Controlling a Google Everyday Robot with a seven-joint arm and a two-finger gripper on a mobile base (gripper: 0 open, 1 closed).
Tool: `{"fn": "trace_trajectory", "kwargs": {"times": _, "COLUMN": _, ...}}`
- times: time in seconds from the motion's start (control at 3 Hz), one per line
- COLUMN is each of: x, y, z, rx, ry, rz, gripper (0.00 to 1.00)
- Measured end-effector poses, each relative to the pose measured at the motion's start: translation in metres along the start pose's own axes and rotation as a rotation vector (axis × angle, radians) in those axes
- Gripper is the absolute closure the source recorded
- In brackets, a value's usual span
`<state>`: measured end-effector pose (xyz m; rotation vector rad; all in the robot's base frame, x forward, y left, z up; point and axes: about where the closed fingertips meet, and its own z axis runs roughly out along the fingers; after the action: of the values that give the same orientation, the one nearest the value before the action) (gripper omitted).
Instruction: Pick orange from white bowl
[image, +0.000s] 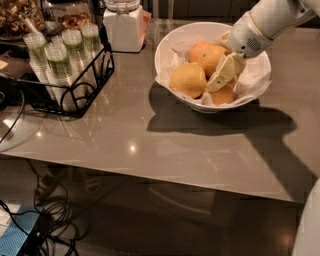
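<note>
The white bowl (172, 42) with a crumpled paper liner stands on the table at the upper right. In it the orange (207, 57), deep orange with a dark stem dot, lies at the middle back. A paler yellowish fruit (187, 80) lies front left and a smaller orange (223, 96) front right. My gripper (219, 65) reaches into the bowl from the upper right. It is open, with one cream finger (223, 72) down the orange's front right side and the other partly hidden behind the orange.
A black wire rack (75, 82) with several green-filled cups stands at the left. A white square jar (125, 25) stands behind it, left of the bowl. Cables (45, 220) lie on the floor below the table's front edge.
</note>
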<state>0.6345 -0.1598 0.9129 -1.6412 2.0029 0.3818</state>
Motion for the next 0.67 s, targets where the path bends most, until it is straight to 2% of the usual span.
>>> {"fn": "trace_trajectory", "kwargs": {"times": 0.33, "x": -0.003, "y": 0.000, "z": -0.004, "rx": 0.000, "ry": 0.000, "rz": 0.000, "gripper": 0.53}}
{"fn": "trace_trajectory", "kwargs": {"times": 0.67, "x": -0.014, "y": 0.002, "z": -0.022, "rx": 0.055, "ry": -0.025, "rz": -0.035, "gripper": 0.77}}
